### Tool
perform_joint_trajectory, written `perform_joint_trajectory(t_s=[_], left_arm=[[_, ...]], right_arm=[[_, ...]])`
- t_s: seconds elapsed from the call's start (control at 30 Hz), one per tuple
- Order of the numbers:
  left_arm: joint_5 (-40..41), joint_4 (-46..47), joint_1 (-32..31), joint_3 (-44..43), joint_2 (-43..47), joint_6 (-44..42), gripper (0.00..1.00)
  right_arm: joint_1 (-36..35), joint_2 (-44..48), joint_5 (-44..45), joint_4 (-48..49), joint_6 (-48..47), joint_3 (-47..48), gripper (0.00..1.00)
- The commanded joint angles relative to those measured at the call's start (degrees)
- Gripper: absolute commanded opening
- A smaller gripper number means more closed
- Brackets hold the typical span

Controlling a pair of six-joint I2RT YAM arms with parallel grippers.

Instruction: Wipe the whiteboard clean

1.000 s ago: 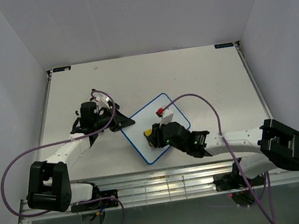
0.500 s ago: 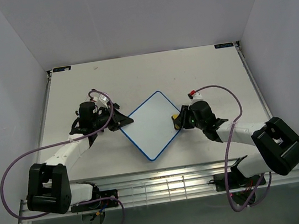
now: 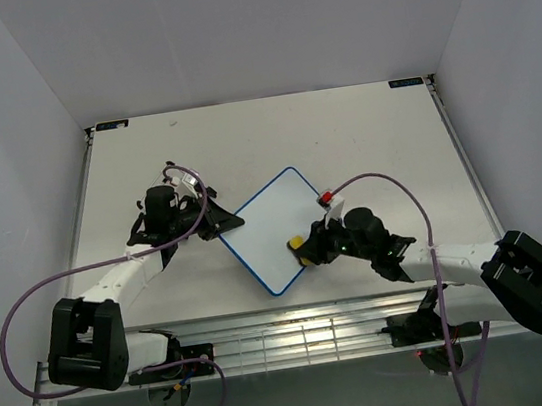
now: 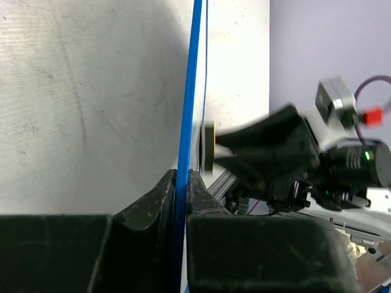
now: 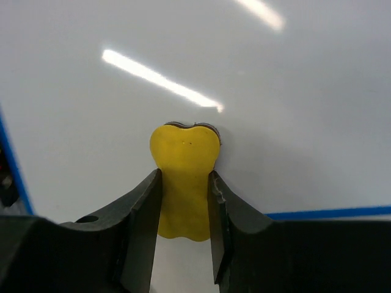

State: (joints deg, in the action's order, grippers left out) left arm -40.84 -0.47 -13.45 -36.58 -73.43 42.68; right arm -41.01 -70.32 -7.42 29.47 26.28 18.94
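Whiteboard [image 3: 272,225] blank, held diagonally above the table [image 3: 373,138], centre-front, between the two arms.
Left gripper [image 3: 222,224] is pinched tight on the blue frame at the board's left corner. Right gripper [image 3: 310,248] is closed on a yellow eraser [image 5: 185,155], squeezing in its sides. The eraser's face is pressed to the glossy surface just inside the board's near-right edge.

The left wrist view shows the whiteboard [image 4: 186,91] only edge-on, its writing face unseen, with the right gripper [image 4: 220,149] beyond it blurred. In the right wrist view the board runs off the top and right edges, and the yellow eraser [image 5: 185,177] covers its own wiping face.
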Motion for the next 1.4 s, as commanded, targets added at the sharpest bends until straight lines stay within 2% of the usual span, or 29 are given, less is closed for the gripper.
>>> perform_joint_trajectory(t_s=[0.0, 0.1, 0.2, 0.23, 0.33, 0.43, 0.6, 0.67, 0.7, 0.73, 0.8, 1.17, 1.27, 1.37], left_arm=[[4.8, -3.32, -3.68, 1.77, -0.83, 1.62, 0.0], [4.55, -1.21, -4.21, 2.12, -2.06, 3.29, 0.0], [2.97, 1.86, -4.39, 2.65, -3.47, 4.61, 0.0], [2.78, 2.05, -4.3, 2.65, -3.65, 4.78, 0.0], [2.08, 2.23, -4.3, 2.48, -3.3, 4.7, 0.0], [2.52, 1.18, -4.39, 1.95, -2.6, 4.0, 0.0], [3.31, 1.17, -4.3, 1.95, -2.33, 4.7, 0.0], [3.66, 2.39, -4.3, 2.21, -2.33, 6.18, 0.0], [3.31, 3.45, -4.3, 2.65, -2.25, 7.15, 0.0], [2.96, 4.5, -4.3, 3.52, -2.25, 8.99, 0.0], [2.61, 6.53, -4.39, 4.14, -2.07, 10.32, 0.0], [3.22, 7.76, -4.39, 4.23, -1.63, 12.7, 0.0], [2.78, 7.59, -4.39, 3.71, -1.28, 12.43, 0.0], [3.04, 5.93, -4.39, 3.09, -0.4, 11.03, 0.0]], right_arm=[[-11.88, 0.1, -3.58, -2.05, -1.06, 0.83, 0.32], [-18.74, -0.42, 0.56, -0.3, 0.78, 2.85, 0.31], [-21.56, -2.62, 3.19, -2.21, -0.88, 5.58, 0.31], [-21.48, -3.15, 7.12, -4.32, -0.88, 5.93, 0.31], [-17.01, -1.41, 11.63, -8.46, 0.86, 3.13, 0.32], [-7.1, 2.01, 13.91, -13.2, 6.31, -0.82, 0.33], [-3.19, 8.53, 16.47, -17.17, 8.61, -4.61, 0.33], [-3.28, 10.73, 10.54, -14.29, 5.91, -6.1, 0.33], [-3.46, 11.26, 5.36, -7.4, 1.71, -6.89, 0.33], [-4.5, 11.35, -2.61, -4.54, 0.45, -8.12, 0.32], [-6.7, 11.26, -5.84, -0.49, -0.88, -8.48, 0.31], [-27.44, 2.92, -2.78, 3.22, 3.51, 0.65, 0.3], [-27.98, 3.35, -3.04, 3.75, 3.95, 1.45, 0.3], [-27.19, 8.17, -0.93, -0.54, 2.46, 2.33, 0.3]])
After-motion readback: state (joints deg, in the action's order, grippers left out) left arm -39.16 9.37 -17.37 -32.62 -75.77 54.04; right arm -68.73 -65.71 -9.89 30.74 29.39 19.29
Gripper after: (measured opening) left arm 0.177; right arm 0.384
